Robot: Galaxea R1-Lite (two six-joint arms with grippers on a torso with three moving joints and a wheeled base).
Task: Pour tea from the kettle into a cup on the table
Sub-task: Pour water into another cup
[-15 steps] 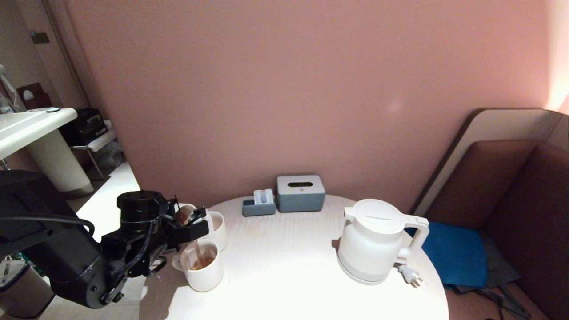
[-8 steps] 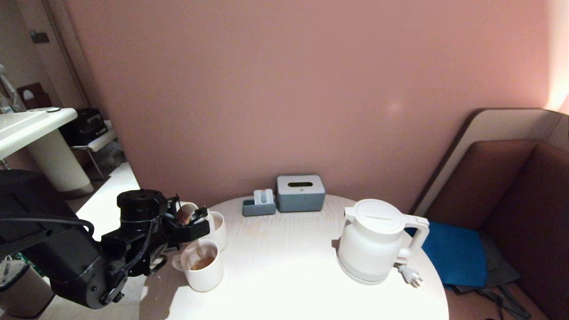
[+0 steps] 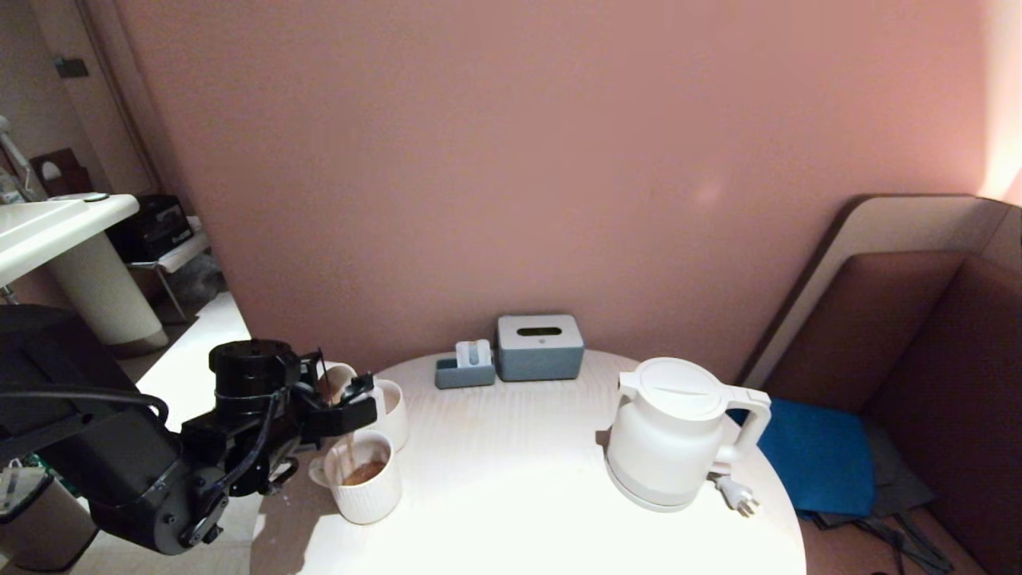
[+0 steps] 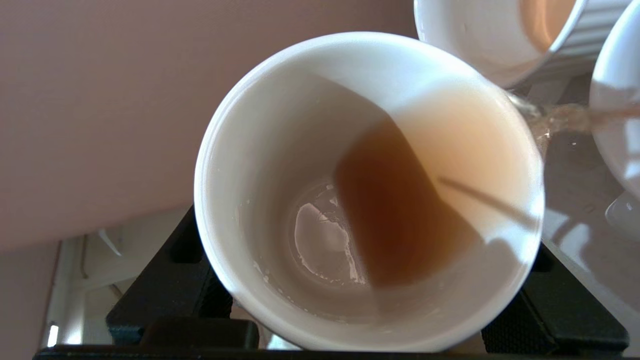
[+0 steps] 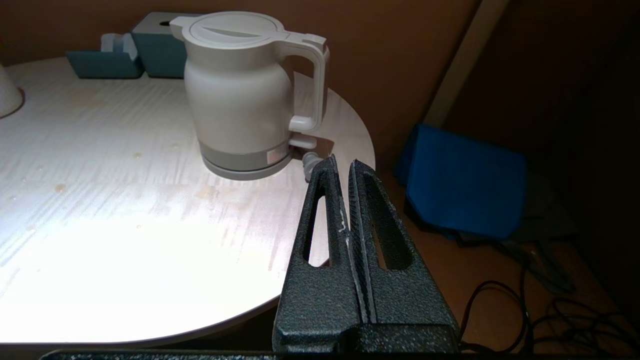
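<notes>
On the round, pale, faintly wood-grained table (image 3: 519, 479) stand one white electric kettle (image 3: 679, 435) with a flat lid and angular loop handle, and two ribbed white mugs: a nearer ribbed mug (image 3: 366, 479) by the table's left edge and a farther ribbed mug (image 3: 393, 411) just behind it. There is one small smooth white cup (image 4: 370, 195), held off the table, and at the back, against the wall, one grey-blue tissue box (image 3: 540, 346) with one small blue tray (image 3: 465, 370) just beside it. The left gripper (image 3: 339, 399) grasps the small cup from both sides, its black fingers (image 4: 165, 295) pressed against the cup's wall, and tips it above the nearer ribbed mug. Translucent orange-brown tea (image 4: 400, 210) pools along the lower side of the tilted cup, and a thin stream runs over its rim into the mug below, which already holds brown liquid. The kettle sits upright on its round base, well apart from the left gripper, on the table's right side with its short white plug (image 3: 738, 497) lying beside it. The right gripper (image 5: 347, 167) hangs clenched and empty near the table's edge, well short of the kettle's plug. Compared with a second ago, the cup is tipped slightly further; everything else is unchanged.
</notes>
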